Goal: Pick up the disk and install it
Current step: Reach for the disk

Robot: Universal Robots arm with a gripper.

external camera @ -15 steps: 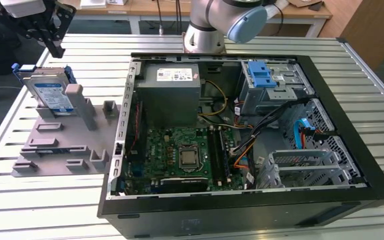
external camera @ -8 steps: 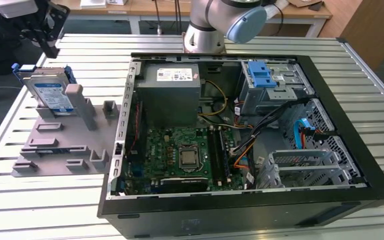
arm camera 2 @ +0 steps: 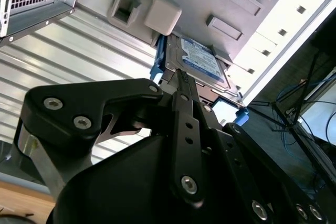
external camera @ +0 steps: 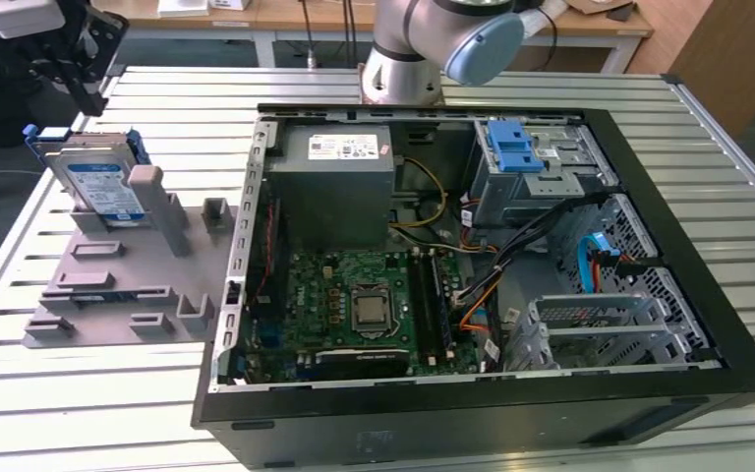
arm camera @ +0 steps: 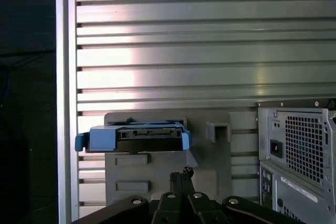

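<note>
Beside the open black computer case [external camera: 483,433], upright in a grey plastic fixture [external camera: 102,285], stands the silver blue-framed hard disk [external camera: 95,182] — jaws above, closed, empty; lowered shut, they might topple it.

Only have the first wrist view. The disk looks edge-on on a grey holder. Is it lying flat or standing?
Observer: Standing, tilted. In the exterior view the disk sits propped in the grey holder, with its label side showing.
Operator: Is the gripper on it?
Observer: No. The gripper hangs just above the disk's top edge, and the exterior view shows a gap between them.
Operator: Where's the bay?
Observer: The computer case lies open beside the holder. A cage with blue latches sits in its far corner, toward the exterior view's right.
</note>
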